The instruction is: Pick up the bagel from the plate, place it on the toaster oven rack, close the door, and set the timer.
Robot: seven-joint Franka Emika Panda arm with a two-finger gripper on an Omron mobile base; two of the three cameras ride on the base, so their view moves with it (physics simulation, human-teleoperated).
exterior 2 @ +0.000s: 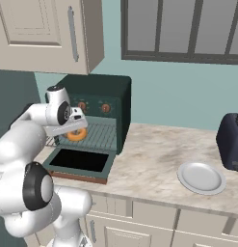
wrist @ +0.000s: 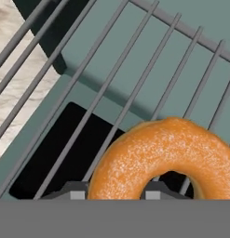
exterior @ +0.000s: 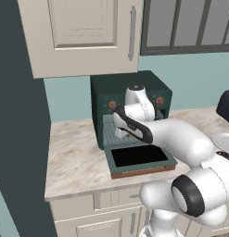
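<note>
The orange-brown bagel [exterior 2: 76, 134] [wrist: 163, 158] hangs just above the pale wire toaster oven rack [exterior 2: 99, 135] [wrist: 111, 79], at its front left part. My gripper [exterior 2: 75, 126] [wrist: 115, 191] is shut on the bagel's rim, one fingertip outside the ring and one in its hole. Below the rack, the door [exterior: 139, 159] [exterior 2: 81, 161] lies folded down flat, black glass facing up, copper handle along its front edge. On the counter to the right lies the white plate [exterior 2: 201, 178] [exterior: 225, 141], with nothing on it.
The dark green toaster oven [exterior: 130, 85] [exterior 2: 103, 91] stands against the wall, with copper knobs [exterior 2: 105, 108] above the opening. A black toaster [exterior 2: 231, 142] stands right of the plate. Cream cabinets [exterior: 83, 32] hang overhead. My white arm [exterior: 181, 139] reaches over the open door.
</note>
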